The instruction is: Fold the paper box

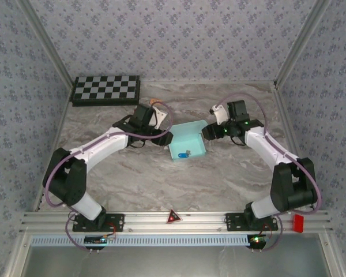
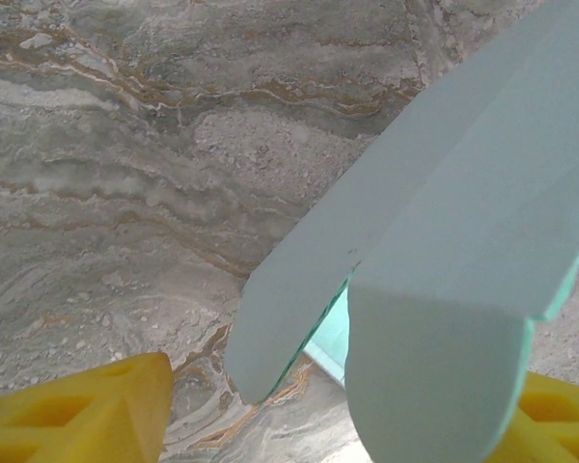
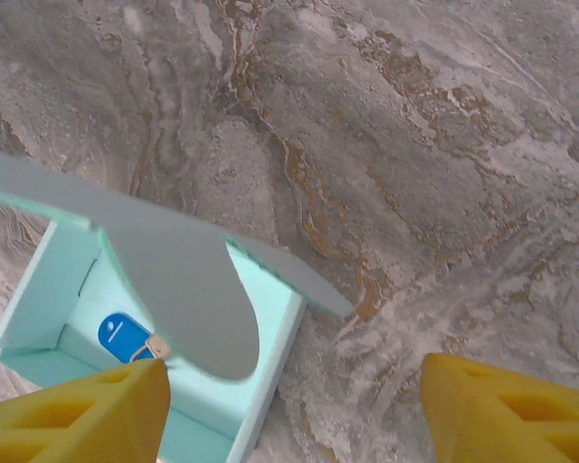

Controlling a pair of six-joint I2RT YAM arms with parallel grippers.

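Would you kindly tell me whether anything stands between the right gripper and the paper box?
Nothing visible does: the right gripper hangs open just beside the paper box, one finger next to a raised flap.

Quick tally, nothing fancy. One paper box (image 1: 187,141), pale aqua, parked between the two sets of jaws. Two arms: left arm (image 1: 98,149), right arm (image 1: 268,149). Two grippers to match: left gripper (image 1: 166,138), right gripper (image 1: 209,133). Two yellow fingers (image 2: 77,410) apiece, so four total. Two rounded flaps (image 2: 434,376) right up against the left jaws. One little blue thing (image 3: 125,336) inside the box, just beside the right jaws. One checkerboard (image 1: 106,89), well beyond the left jaws. One red triangle (image 1: 173,217) and one red block (image 1: 298,223), both far behind the jaws.
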